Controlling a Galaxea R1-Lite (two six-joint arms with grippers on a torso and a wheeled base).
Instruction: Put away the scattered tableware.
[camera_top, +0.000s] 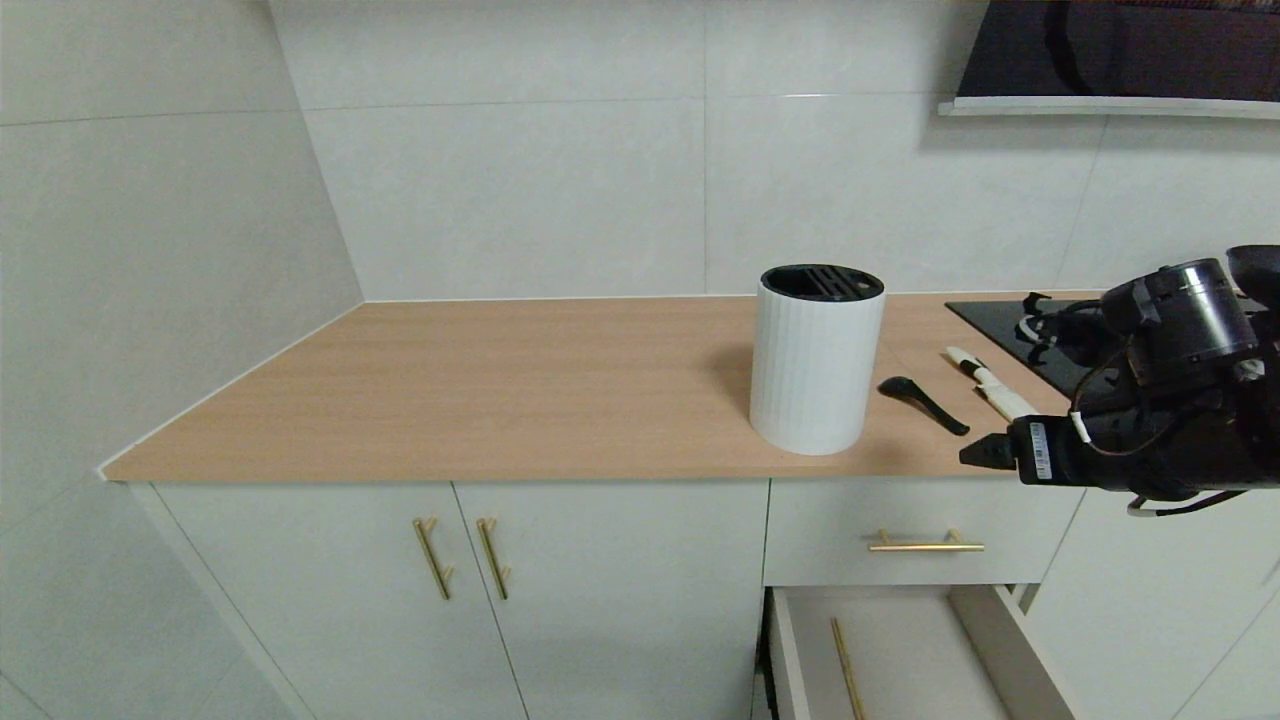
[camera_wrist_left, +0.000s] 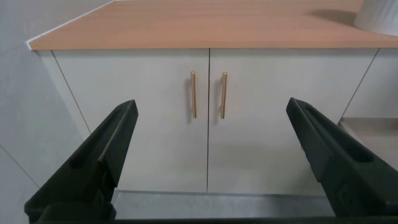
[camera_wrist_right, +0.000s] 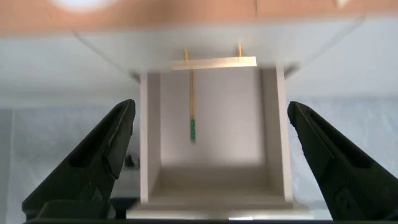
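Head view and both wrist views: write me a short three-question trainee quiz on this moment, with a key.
1. True or false: the black spoon lies inside the white holder.
2. What lies in the open drawer? A) a chopstick B) a fork C) a plate
3. Fill in: the left tool and the right tool are both ___.
Key: 1 false, it lies on the counter beside the holder; 2 A; 3 open.

Head: high, facing forward and down over the tabletop (camera_top: 500, 380), well back. Left wrist: low, level, near the cabinet doors (camera_wrist_left: 155, 124). Right wrist: above, looking into the open drawer (camera_wrist_right: 236, 143). Doors and drawer shared with head.
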